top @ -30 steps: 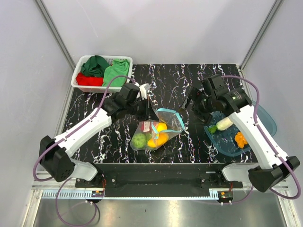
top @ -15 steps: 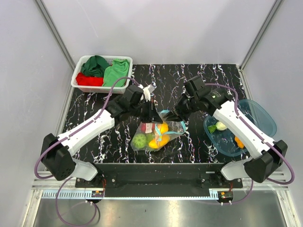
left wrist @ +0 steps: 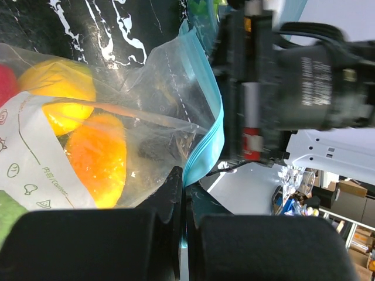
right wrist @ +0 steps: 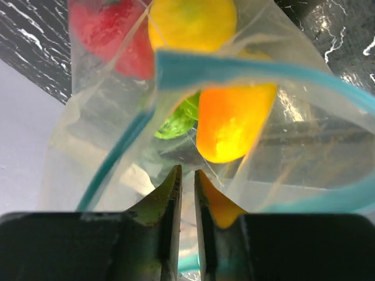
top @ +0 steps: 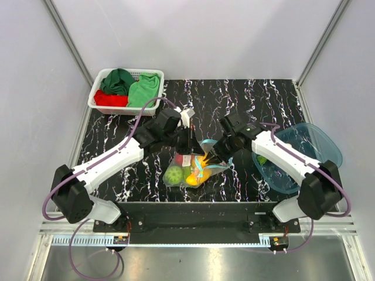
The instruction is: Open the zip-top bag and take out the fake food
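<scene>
Top view, left to right.

Upper left of frame: white basket [top: 95, 100] on the counter [top: 269, 96], with red and green cloths [top: 132, 88] in it.

Centre frame: my left fingers [top: 192, 144] are clamped fully together on the light blue zip strip [left wrist: 206, 143] of the zip-top bag [top: 206, 168]. In the left wrist view the strip runs straight into the closed tips.

The bag lies on the counter just below centre, mouth end lifted toward both wrists. The fake food [top: 196, 171] is inside it: a green piece [top: 173, 174] at the lower left of the bag, yellow and orange in the middle, red near the top.

At the bag mouth: my right fingers [top: 215, 153] are nearly together with only a thin slit between the tips, which are reaching into the open mouth between the zip strips. I can't tell whether any film is pinched in that slit.

Right edge of frame: a translucent teal tub [top: 325, 143] sits on the counter, partly behind my right arm.
</scene>
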Robot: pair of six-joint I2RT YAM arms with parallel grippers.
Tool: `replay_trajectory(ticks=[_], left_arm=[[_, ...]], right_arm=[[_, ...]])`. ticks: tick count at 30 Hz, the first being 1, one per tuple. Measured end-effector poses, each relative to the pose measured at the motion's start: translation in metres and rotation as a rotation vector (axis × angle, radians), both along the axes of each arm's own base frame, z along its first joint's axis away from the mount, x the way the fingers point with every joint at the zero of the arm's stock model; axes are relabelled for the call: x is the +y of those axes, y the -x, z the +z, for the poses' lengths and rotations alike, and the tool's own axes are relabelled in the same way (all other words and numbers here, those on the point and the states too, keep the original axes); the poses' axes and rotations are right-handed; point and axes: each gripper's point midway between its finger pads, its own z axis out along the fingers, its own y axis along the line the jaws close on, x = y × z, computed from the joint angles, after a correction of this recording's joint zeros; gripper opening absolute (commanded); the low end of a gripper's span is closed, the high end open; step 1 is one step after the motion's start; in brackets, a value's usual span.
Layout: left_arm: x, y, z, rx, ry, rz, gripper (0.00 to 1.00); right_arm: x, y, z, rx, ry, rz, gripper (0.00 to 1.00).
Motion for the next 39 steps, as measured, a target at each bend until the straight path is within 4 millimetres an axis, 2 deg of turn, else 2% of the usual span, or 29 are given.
replay_trajectory(ticks=[4, 11, 13, 14, 17, 21, 24, 28, 33, 37, 38, 39], left_arm=[[-0.003, 0.0, 0.0, 0.003, 0.008, -0.001, 0.0], [-0.011, 0.002, -0.006, 0.021, 0.022, -0.009, 0.0], [-0.012, 0.002, -0.01, 0.031, 0.026, -0.01, 0.0], [-0.012, 0.003, -0.011, 0.037, 0.03, -0.01, 0.0], [-0.014, 0.004, -0.017, 0.057, 0.041, -0.005, 0.0], [-0.016, 0.006, -0.025, 0.085, 0.053, 0.0, 0.0], [-0.016, 0.009, -0.033, 0.111, 0.061, 0.004, 0.0], [-0.014, 0.014, -0.047, 0.152, 0.054, 0.01, 0.0], [-0.013, 0.018, -0.054, 0.173, 0.049, 0.012, 0.0], [-0.012, 0.018, -0.055, 0.175, 0.049, 0.013, 0.0], [-0.012, 0.019, -0.055, 0.175, 0.048, 0.013, 0.0], [-0.012, 0.019, -0.055, 0.175, 0.048, 0.012, 0.0]], right_arm=[[0.004, -0.001, -0.017, 0.029, -0.005, 0.008, 0.27], [-0.005, 0.015, -0.048, 0.094, 0.027, -0.006, 0.39], [-0.005, 0.015, -0.051, 0.095, 0.024, -0.007, 0.48], [-0.005, 0.015, -0.053, 0.093, 0.019, -0.007, 0.55], [-0.001, 0.012, -0.056, 0.079, -0.001, -0.003, 0.68], [0.003, 0.009, -0.064, 0.066, -0.011, 0.011, 0.71], [0.005, 0.009, -0.079, 0.076, -0.005, 0.027, 0.7], [0.007, 0.02, -0.101, 0.109, 0.022, 0.06, 0.7], [0.012, 0.029, -0.113, 0.128, 0.018, 0.088, 0.68], [0.017, 0.029, -0.116, 0.127, 0.001, 0.106, 0.5], [0.018, 0.03, -0.116, 0.128, -0.004, 0.113, 0.36], [0.019, 0.029, -0.116, 0.128, -0.006, 0.118, 0.29]])
